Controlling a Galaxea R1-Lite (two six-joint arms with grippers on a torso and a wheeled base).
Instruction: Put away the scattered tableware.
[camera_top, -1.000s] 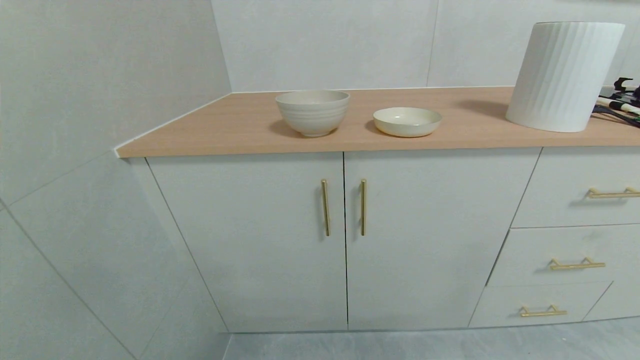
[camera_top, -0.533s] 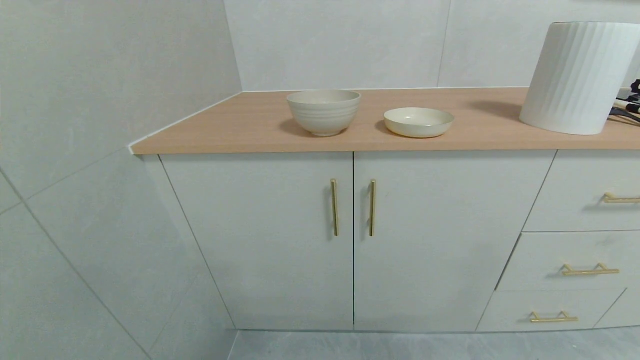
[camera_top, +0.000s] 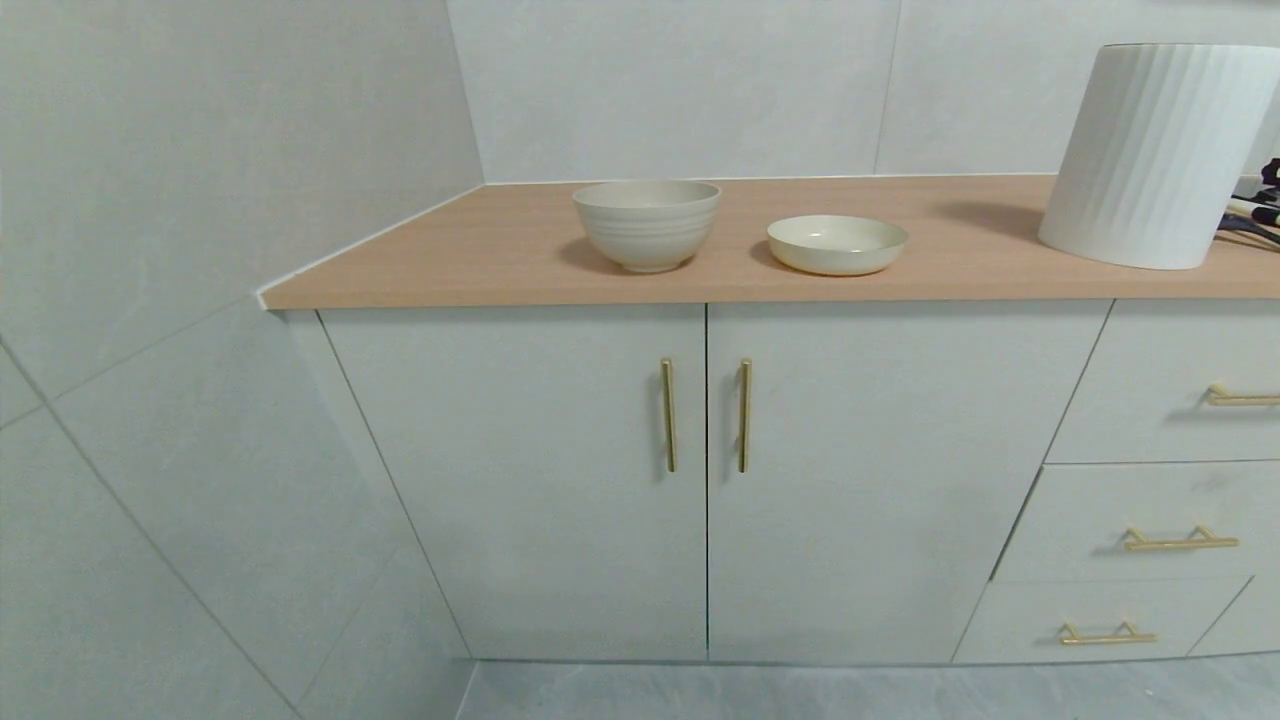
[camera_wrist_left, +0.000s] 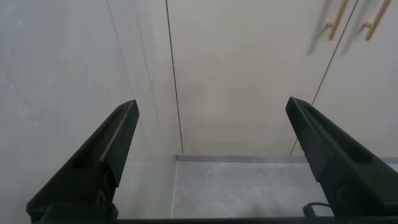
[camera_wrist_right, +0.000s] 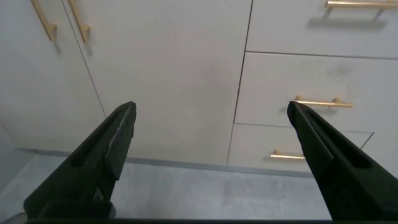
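A deep ribbed beige bowl (camera_top: 647, 222) stands on the wooden countertop (camera_top: 500, 255), near its front edge. To its right lies a shallow cream dish (camera_top: 837, 243). Both are above the two shut cabinet doors with gold handles (camera_top: 669, 414). My left gripper (camera_wrist_left: 211, 109) is open, held low before the left cabinet door (camera_wrist_left: 249, 81) and the wall corner. My right gripper (camera_wrist_right: 211, 112) is open too, low in front of the right door and the drawers (camera_wrist_right: 311, 87). Neither holds anything.
A tall white ribbed container (camera_top: 1160, 150) stands at the counter's right, with dark utensils (camera_top: 1255, 215) behind it. Three drawers with gold handles (camera_top: 1180, 541) sit right of the doors. A tiled wall (camera_top: 150, 300) closes the left side. Grey floor (camera_top: 800, 690) lies below.
The head view shifted slightly between one second ago and half a second ago, so everything slid right in the picture. Since then nothing has changed.
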